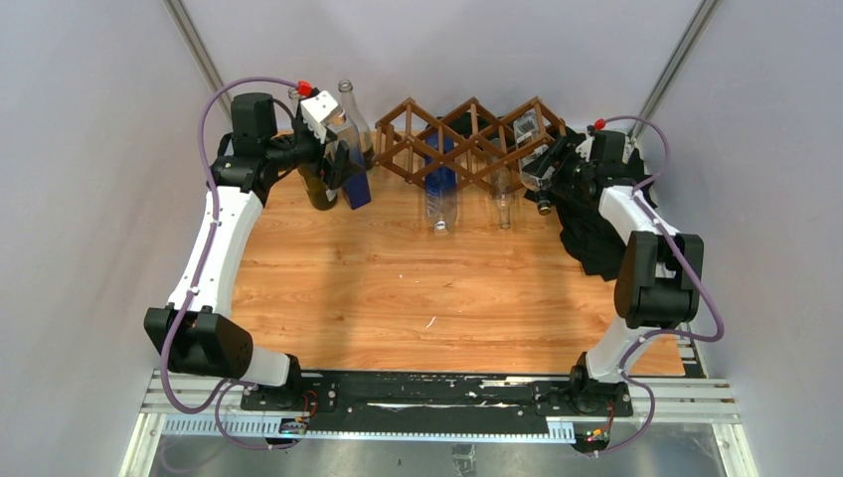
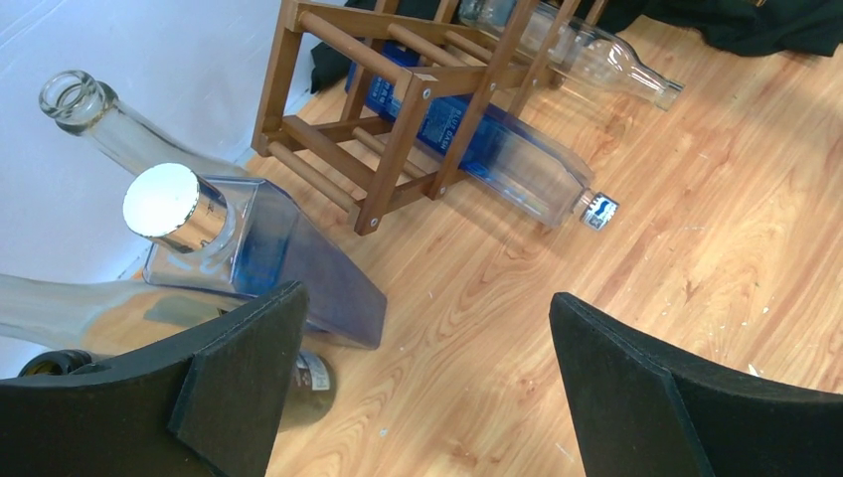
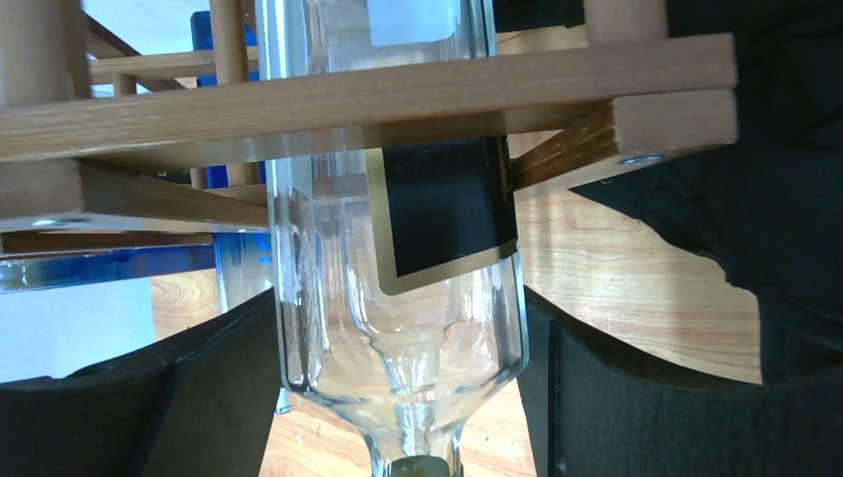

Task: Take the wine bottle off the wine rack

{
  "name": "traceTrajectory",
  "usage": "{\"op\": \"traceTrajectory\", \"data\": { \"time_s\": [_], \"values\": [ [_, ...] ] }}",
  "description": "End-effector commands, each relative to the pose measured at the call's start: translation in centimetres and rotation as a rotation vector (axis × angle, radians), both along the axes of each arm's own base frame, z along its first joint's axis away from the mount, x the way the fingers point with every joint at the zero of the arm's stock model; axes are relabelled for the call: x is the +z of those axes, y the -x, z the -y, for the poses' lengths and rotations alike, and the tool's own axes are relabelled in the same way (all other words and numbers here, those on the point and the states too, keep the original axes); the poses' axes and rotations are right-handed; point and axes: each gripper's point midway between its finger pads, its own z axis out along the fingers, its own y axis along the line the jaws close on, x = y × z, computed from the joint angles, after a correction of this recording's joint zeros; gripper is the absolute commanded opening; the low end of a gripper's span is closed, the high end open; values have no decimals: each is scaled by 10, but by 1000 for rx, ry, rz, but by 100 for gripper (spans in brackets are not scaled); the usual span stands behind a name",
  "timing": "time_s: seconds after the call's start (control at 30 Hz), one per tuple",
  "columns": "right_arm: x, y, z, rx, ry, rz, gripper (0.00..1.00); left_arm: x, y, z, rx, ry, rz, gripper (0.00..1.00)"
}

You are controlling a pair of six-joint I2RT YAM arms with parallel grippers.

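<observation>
The dark wooden wine rack (image 1: 467, 134) stands at the back of the table. A clear square wine bottle (image 1: 529, 129) with a black, gold-edged label lies in its right-hand cell, neck toward the front. In the right wrist view this bottle (image 3: 398, 248) passes under the rack's slats (image 3: 398, 94). My right gripper (image 3: 398, 308) is open, its fingers close on either side of the bottle's shoulders. My left gripper (image 2: 427, 378) hangs open over the bottles left of the rack, holding nothing.
A blue bottle (image 2: 497, 149) and a clear bottle (image 2: 596, 55) lie in other cells. Left of the rack stand a blue square bottle (image 2: 249, 248), a tall clear one (image 2: 109, 129) and a dark green one (image 1: 318, 189). A black cloth (image 1: 596, 229) lies under the right arm.
</observation>
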Motion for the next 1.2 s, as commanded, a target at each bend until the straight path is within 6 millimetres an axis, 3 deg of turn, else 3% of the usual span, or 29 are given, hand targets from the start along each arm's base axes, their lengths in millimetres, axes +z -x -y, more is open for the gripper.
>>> {"op": "traceTrajectory", "data": {
  "time_s": [0.0, 0.1, 0.27, 0.33, 0.43, 0.5, 0.7, 0.77, 0.9, 1.17],
  "values": [
    [-7, 4, -13, 68, -13, -45, 83, 3, 7, 5, -25, 2, 9, 96],
    [-7, 5, -12, 65, -11, -42, 84, 3, 7, 5, -29, 4, 7, 96],
    [2, 9, -18, 91, -36, 13, 62, 2, 7, 5, -29, 4, 4, 96],
    [0, 9, -16, 88, -30, 10, 65, 1, 7, 5, -29, 6, 2, 95],
    [-1, 4, -12, 73, -21, 2, 79, 2, 8, 6, -31, 7, 4, 95],
    [-1, 1, -10, 69, -27, 0, 79, 4, 9, 5, -29, 4, 11, 95],
    [7, 5, -17, 85, -66, 37, 42, 3, 10, 4, -28, -4, 19, 95],
    [5, 11, -16, 81, -63, 39, 33, 3, 11, 4, -30, -2, 16, 95],
    [10, 31, -15, 68, -52, 56, 3, 2, 11, 5, -33, -1, 13, 95],
    [8, 86, -21, 51, -68, 66, 0, 1, 11, 8, -47, 9, 3, 91]
  ]
}}
